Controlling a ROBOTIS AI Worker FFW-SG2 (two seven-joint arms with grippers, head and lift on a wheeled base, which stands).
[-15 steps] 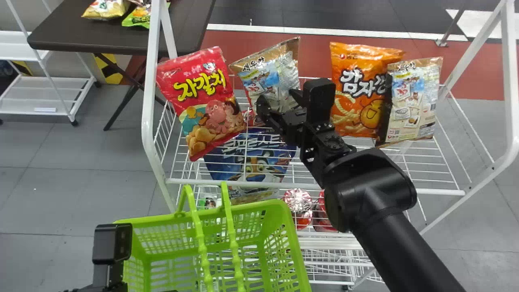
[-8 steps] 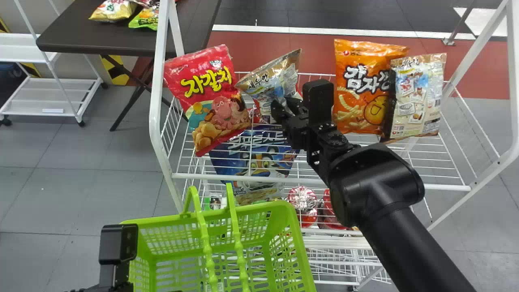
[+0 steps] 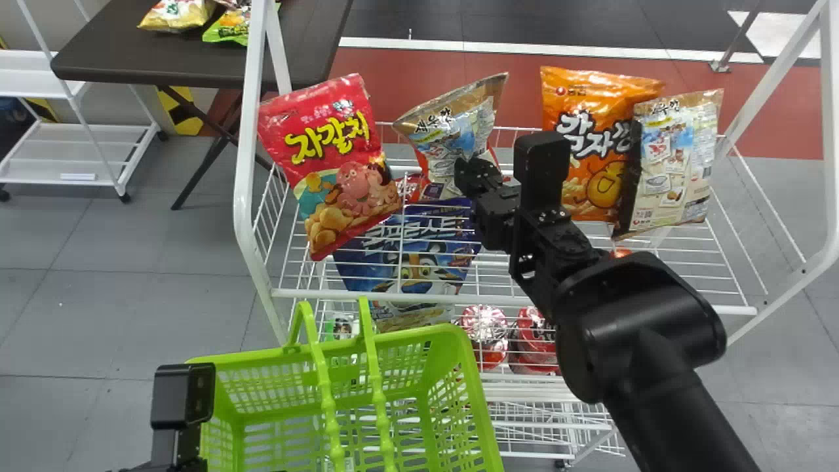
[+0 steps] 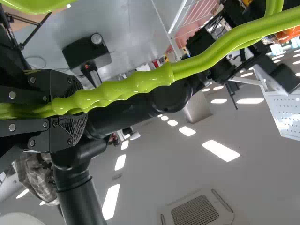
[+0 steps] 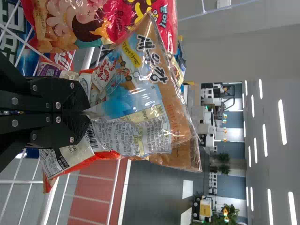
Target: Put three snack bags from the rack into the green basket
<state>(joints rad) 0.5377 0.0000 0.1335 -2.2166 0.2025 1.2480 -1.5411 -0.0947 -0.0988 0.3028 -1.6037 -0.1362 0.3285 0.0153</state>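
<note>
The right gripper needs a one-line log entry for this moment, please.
right gripper: fingers shut on brown-topped snack bag, at rack | left gripper: fingers shut on basket handle | green basket: no snack bag visible inside

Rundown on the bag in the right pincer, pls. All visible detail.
The tan-and-blue bag looks like glossy, creased plastic film, with dark lettering and small printed panels. It leans, gathered where the right pincer grips it, at the white wire rack, beside the red bag. Can't tell if its bottom is supported.
</note>
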